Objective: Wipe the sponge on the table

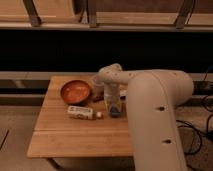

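Observation:
The wooden table (75,132) fills the lower middle of the camera view. My big white arm comes in from the right and bends down over the table's right part. My gripper (114,109) points down at the tabletop, just right of the white bottle's cap. Under its tip a small light-blue patch shows, the sponge (116,111), resting on the wood. Most of the sponge is hidden by the gripper.
An orange bowl (75,91) stands at the table's back left. A white oblong bottle (82,112) lies on its side in front of it. A whitish cup (98,84) sits behind the gripper. Dark shelving runs behind the table; cables lie at the right.

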